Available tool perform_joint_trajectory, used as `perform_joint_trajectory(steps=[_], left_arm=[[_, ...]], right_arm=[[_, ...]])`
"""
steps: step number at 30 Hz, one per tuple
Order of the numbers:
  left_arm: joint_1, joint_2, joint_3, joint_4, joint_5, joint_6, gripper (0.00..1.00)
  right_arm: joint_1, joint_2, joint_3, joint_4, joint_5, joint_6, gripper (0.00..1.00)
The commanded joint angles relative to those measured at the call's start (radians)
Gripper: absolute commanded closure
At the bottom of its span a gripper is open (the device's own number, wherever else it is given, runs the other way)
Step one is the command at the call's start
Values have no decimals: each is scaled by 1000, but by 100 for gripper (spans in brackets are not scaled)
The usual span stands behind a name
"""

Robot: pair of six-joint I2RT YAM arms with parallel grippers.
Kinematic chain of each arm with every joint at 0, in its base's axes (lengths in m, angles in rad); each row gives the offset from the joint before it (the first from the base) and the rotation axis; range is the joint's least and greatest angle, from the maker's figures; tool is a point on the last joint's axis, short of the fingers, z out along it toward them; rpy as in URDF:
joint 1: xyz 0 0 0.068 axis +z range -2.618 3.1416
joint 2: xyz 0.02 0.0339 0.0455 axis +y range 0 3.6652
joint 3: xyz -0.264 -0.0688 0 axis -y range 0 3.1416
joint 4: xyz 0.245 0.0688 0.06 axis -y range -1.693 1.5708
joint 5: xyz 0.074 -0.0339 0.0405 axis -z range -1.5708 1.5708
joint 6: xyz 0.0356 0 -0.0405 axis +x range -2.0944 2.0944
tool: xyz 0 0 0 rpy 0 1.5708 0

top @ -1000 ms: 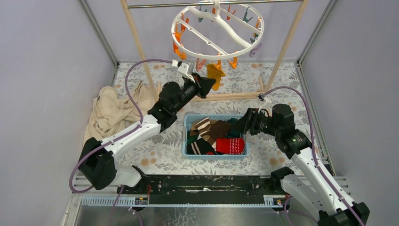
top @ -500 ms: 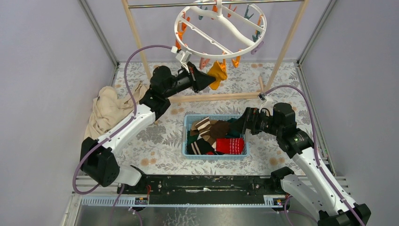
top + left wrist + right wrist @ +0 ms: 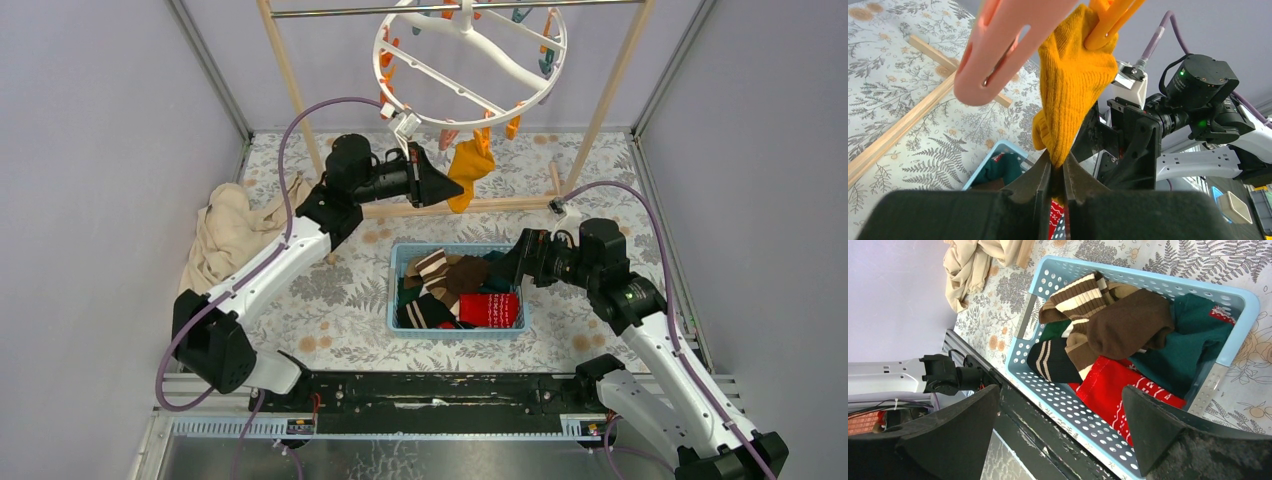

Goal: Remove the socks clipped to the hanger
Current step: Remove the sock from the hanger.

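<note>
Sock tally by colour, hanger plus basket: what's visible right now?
mustard sock, clipped to the hanger: 1
brown-and-cream striped sock, in the basket: 1
plain brown sock: 1
teal sock: 1
red patterned sock: 1
black striped sock: 1
Total: 6 showing; the pile may hide more.

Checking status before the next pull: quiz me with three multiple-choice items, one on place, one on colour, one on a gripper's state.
1. Where is the mustard sock? A. clipped to the hanger B. in the basket C. in the right gripper
2. What colour is the clip holding it? A. teal B. orange C. white
3. The right gripper is: A. open above the basket B. shut on the sock C. shut on the hanger
1 A: it hangs from the hanger, left gripper pinching its lower end. 2 B: the clip biting its top is orange. 3 A: its jaws stand wide apart.
</note>
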Motion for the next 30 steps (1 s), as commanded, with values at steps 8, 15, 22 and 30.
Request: perform_joint_trajectory(steps=[8, 15, 22, 30], left_arm=[[15, -45, 49, -68, 9, -11, 83], [18, -56, 77, -87, -9, -11, 83], [18, -64, 95, -89, -15, -19, 83], [18, -70, 99, -101, -22, -16, 83]], right_arm=[[7, 30, 99, -19, 23, -23, 0], [7, 32, 105, -20, 24, -21, 1], [7, 46, 115, -45, 47, -16, 0], [7, 40, 103, -56, 129, 20, 0]])
